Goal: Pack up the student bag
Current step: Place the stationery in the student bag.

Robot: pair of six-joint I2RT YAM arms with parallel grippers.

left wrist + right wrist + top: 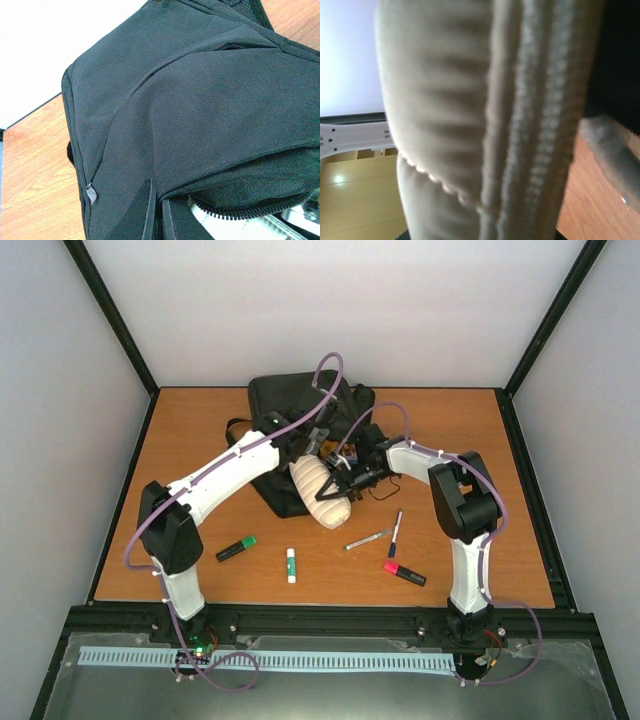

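The student bag point(290, 405), a large black backpack, lies at the back middle of the table. My left gripper point(318, 440) is shut on the fabric at the bag's zip edge point(158, 194), holding the mouth up. Through the open zip a cream shape point(227, 226) shows. The cream ribbed pencil case point(320, 493) sits at the bag's mouth, leaning out toward the front. My right gripper point(342, 483) is closed on its right side. In the right wrist view the pencil case point(470, 125) fills the frame, blurred, and hides the fingers.
Loose on the wooden table in front of the bag lie a green highlighter point(236, 549), a glue stick point(291, 565), a silver pen point(368, 539), a blue pen point(396, 532) and a pink highlighter point(404, 573). Black frame rails edge the table.
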